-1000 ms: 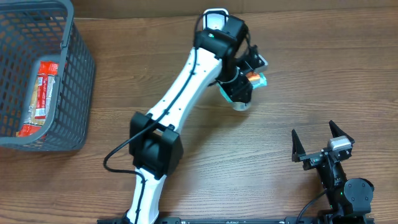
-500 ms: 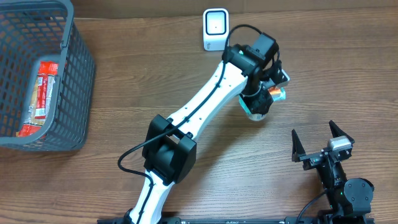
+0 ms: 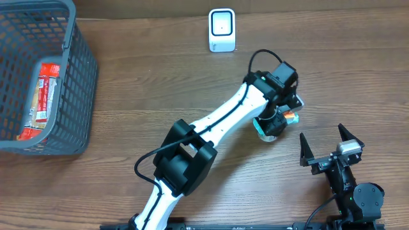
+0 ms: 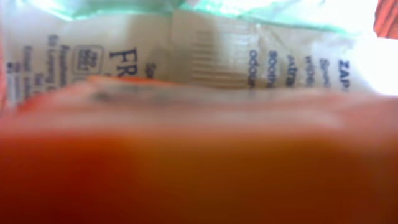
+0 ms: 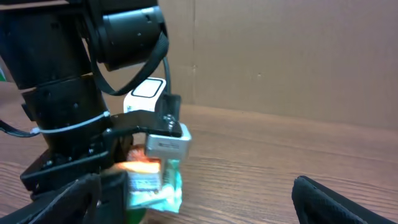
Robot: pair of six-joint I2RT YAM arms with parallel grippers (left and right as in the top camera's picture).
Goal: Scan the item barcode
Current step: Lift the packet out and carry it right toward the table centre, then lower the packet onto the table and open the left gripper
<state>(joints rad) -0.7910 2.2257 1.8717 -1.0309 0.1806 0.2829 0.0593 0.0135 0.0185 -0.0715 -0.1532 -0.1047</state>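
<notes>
My left gripper [image 3: 275, 122] pinches the packet [image 3: 291, 117] and holds it near the right gripper [image 3: 321, 132], whose fingers stand spread wide with nothing between them. I fear that the packet, soft and held only by one part, can slip out or brush those open fingers if I swing further to that side. One second ago this arm was up at the scanner [image 3: 222, 30] and covered it; now the scanner stands free, well apart from the packet.

Overhead and low right wrist share the packet [image 5: 155, 190].
</notes>
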